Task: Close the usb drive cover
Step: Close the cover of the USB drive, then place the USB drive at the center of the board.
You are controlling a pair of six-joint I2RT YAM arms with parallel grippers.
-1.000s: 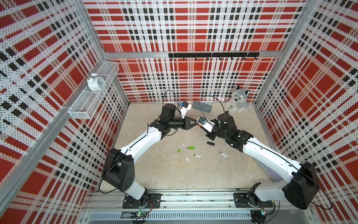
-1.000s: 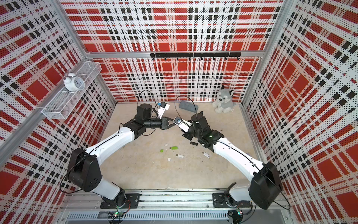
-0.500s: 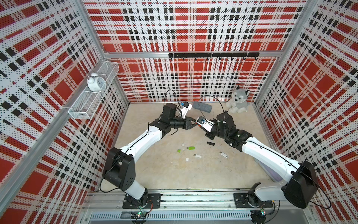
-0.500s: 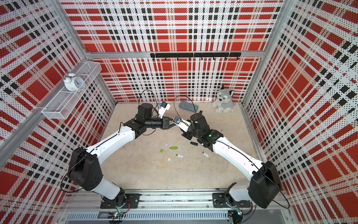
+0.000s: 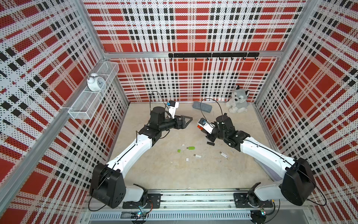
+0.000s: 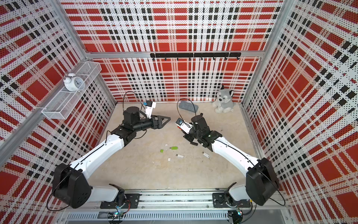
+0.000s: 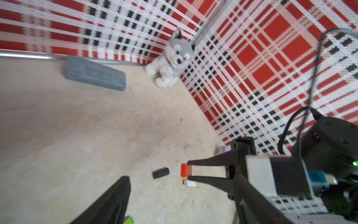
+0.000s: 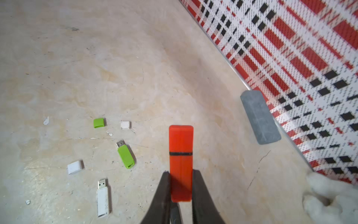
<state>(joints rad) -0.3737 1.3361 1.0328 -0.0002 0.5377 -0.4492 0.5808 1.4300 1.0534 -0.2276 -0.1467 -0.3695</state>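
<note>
Plaid red, white and black walls box in your pale bench (image 5: 164, 170), with both arms reaching towards its middle. On the side wall a wire basket (image 5: 93, 97) holds a white alarm clock (image 5: 95, 83). At the back you have a plush husky (image 5: 237, 100) sitting in the corner and a grey block (image 5: 201, 107) lying just beside the wall. Your left end effector (image 5: 188, 121) is released, fingers spread wide and empty, facing the right one with a clear gap between them. Your right end effector (image 8: 181, 174) is clamped on the red usb drive (image 8: 181, 147), held above the bench; its cover is on, with a thin dark seam showing at the join. Below it lie a green drive (image 8: 126, 156), a white drive (image 8: 102, 197), a green cap (image 8: 99, 123) and two white caps (image 8: 74, 167), all apart.
</note>
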